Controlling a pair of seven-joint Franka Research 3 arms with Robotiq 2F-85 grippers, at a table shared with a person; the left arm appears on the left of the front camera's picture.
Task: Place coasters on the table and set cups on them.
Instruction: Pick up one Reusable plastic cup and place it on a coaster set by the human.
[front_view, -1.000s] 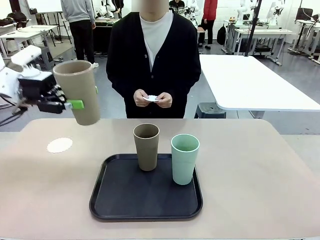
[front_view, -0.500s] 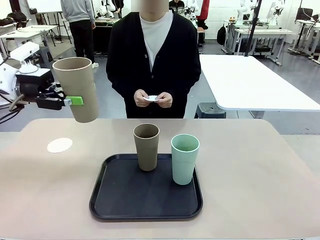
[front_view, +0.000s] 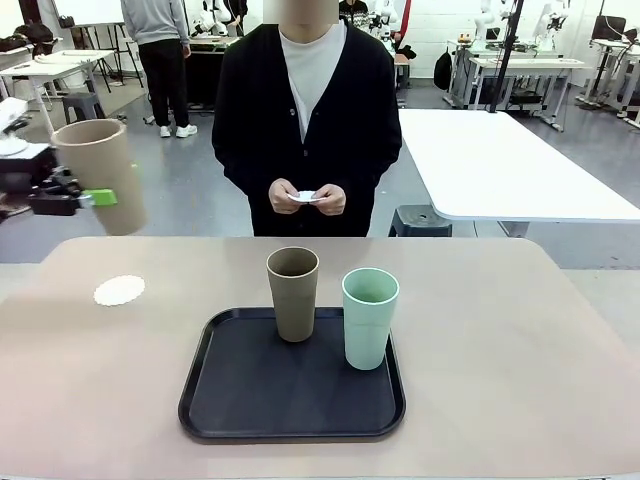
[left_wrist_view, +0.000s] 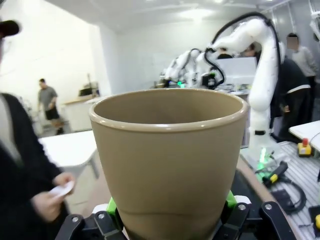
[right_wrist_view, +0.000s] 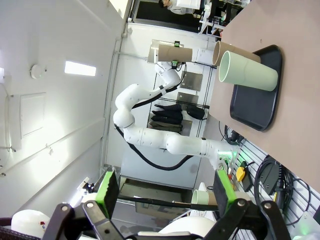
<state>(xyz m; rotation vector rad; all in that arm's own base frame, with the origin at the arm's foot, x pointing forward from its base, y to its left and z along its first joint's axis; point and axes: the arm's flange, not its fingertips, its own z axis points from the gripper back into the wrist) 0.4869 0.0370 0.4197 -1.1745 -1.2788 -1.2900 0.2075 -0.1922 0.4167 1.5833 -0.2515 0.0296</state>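
I see the table (front_view: 520, 360) carrying a black tray (front_view: 230, 400), with one tan cup (front_view: 293, 293) and the mint cup (front_view: 370, 317) upright on it and a coaster (front_view: 119, 290) lying bare at the table's left. My left gripper (front_view: 78, 198) pinches a second tan cup (front_view: 98, 172) in the air on that same side. My right gripper (right_wrist_view: 165, 194) stands spread, with nothing between its pads.

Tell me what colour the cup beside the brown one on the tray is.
That cup is pale mint green; the front view shows it best.
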